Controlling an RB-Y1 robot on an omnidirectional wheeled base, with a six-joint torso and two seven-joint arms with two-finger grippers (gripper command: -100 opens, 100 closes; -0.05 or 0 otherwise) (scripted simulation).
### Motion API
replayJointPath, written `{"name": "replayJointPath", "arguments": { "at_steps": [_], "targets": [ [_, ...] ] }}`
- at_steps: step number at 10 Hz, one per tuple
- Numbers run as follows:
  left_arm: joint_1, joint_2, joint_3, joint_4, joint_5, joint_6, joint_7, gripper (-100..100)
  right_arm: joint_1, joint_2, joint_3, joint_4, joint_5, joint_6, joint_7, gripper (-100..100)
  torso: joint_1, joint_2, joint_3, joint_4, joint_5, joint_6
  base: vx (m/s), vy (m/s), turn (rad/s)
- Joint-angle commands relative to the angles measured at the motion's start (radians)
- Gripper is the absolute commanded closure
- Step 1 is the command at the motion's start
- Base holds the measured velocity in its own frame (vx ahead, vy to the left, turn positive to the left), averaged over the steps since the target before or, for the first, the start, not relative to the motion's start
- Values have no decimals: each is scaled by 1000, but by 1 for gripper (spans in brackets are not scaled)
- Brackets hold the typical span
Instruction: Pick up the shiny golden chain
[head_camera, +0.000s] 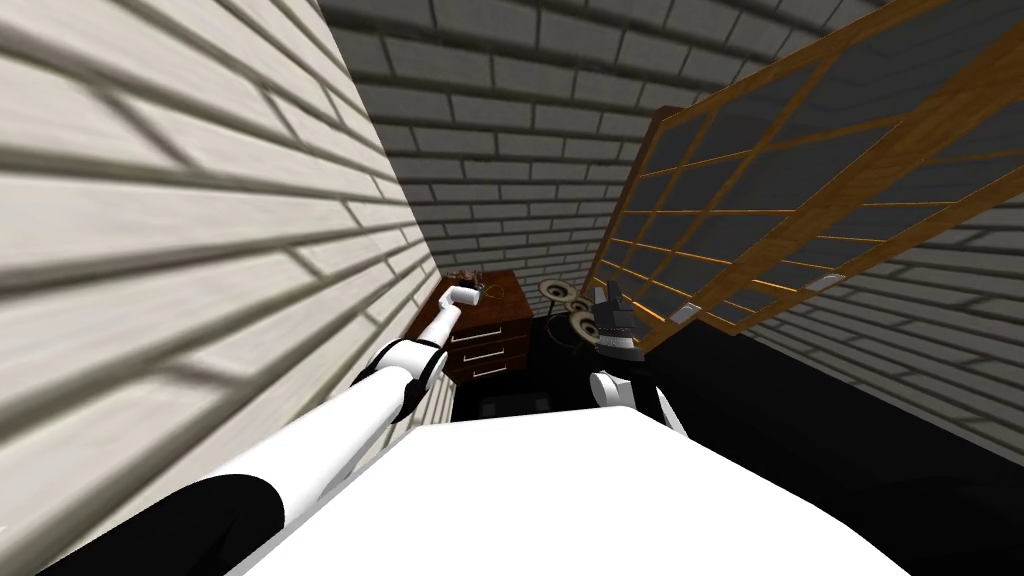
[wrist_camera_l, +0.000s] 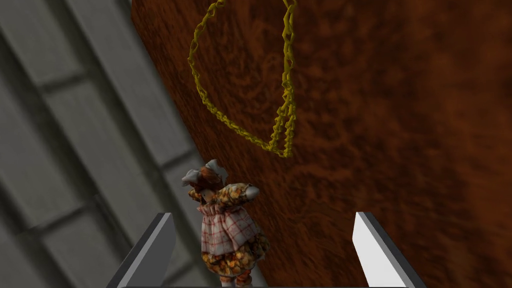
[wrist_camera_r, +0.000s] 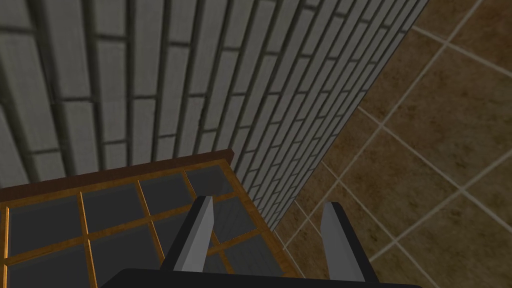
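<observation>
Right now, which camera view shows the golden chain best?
The left wrist view: the chain lies looped on the brown top, beyond the open left pincer and a doll. The head view shows it too small to make out; the right wrist view faces a wall.

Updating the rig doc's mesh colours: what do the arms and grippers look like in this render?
Left arm: white tubular links, black at the joints and near the shoulder. Right arm: white link, dark toward the wrist end. Left gripper and right gripper: two thin, flat, blade-like grey fingers each, on a dark box. Surfaces plain, unmarked.
</observation>
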Motion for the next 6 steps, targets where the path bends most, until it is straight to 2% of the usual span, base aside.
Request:
{"name": "replayJointPath", "arguments": {
  "at_steps": [1, 2, 3, 4, 5, 6],
  "targets": [
    [-19, 2, 1, 35, 3, 22, -2, -100, 0, 0, 0, 0, 0, 0, 0, 0, 0, 0, 0, 0, 0, 0, 8, 15, -75],
    [-59, 5, 5, 68, 9, 57, -5, -100, 0, 0, 0, 0, 0, 0, 0, 0, 0, 0, 0, 0, 0, 0, 12, 15, -136],
    [-59, 5, 5, 86, 9, 57, -5, -100, 0, 0, 0, 0, 0, 0, 0, 0, 0, 0, 0, 0, 0, 0, 13, 17, -57],
    [-97, 8, 9, 120, 14, 89, -8, -100, 0, 0, 0, 0, 0, 0, 0, 0, 0, 0, 0, 0, 0, -1, 19, 16, -97],
    [-97, 8, 9, 136, 14, 89, -8, -100, 0, 0, 0, 0, 0, 0, 0, 0, 0, -1, 0, 0, 0, 0, 15, 15, -78],
    [-132, 10, 13, 177, 20, 119, -10, -100, 0, 0, 0, 0, 0, 0, 0, 0, 0, 0, 0, 0, 0, 0, 15, 11, -135]
  ]
}}
